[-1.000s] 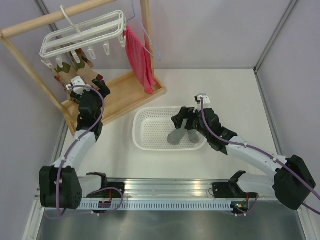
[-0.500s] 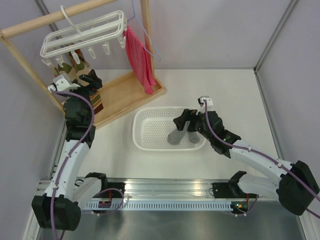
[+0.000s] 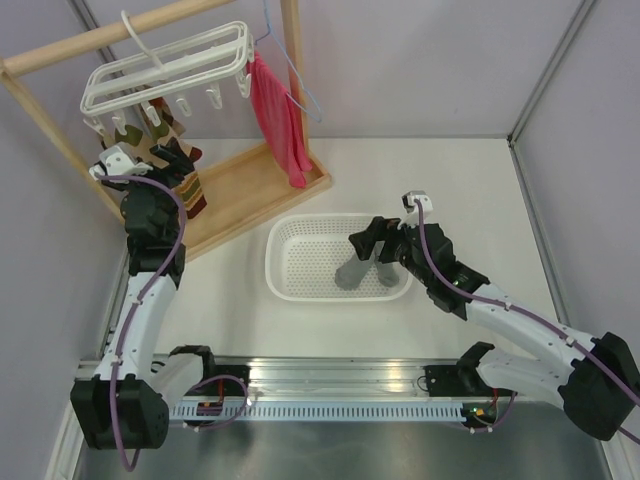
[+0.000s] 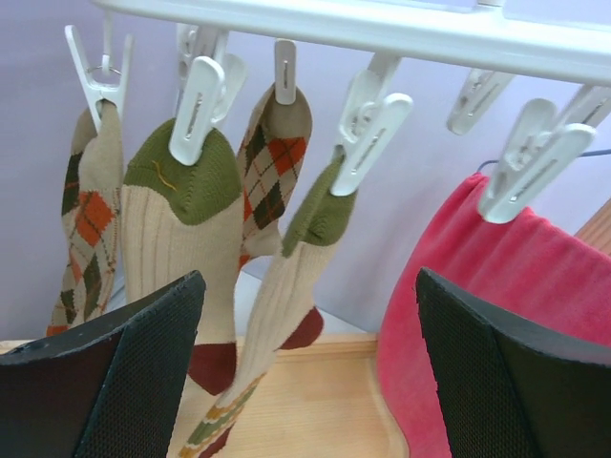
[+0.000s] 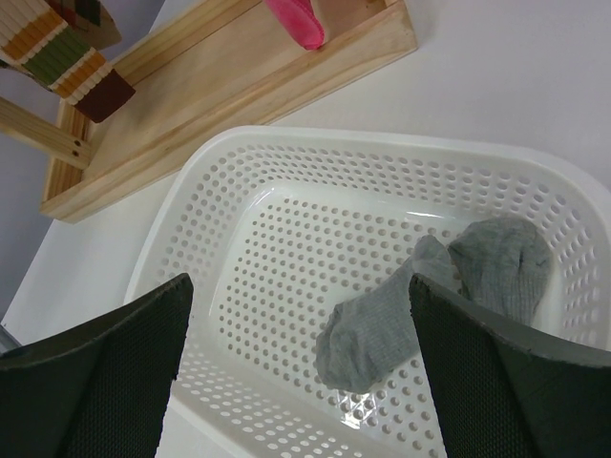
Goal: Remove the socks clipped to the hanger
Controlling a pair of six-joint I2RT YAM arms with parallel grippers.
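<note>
Argyle socks [image 4: 277,157]: clipped on white clip hanger [image 4: 382,29], worktop [image 3: 450,180] 10 o'clock | left end effector [image 4: 305,363]: spread wide, empty, just below | right end effector [image 5: 301,334]: spread wide, empty | advice: pinch one sock mid-body, pull straight down.

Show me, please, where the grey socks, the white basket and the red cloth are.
grey socks [image 5: 382,329]: right wrist view, middle of the left-hand sock.
white basket [image 5: 382,139]: right wrist view, far rim.
red cloth [image 4: 496,248]: left wrist view, upper part below the clip.

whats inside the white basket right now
Grey socks lie on the perforated floor of the basket, near one end. Whether anything lies beneath them cannot be seen, because they cover that patch.
</note>
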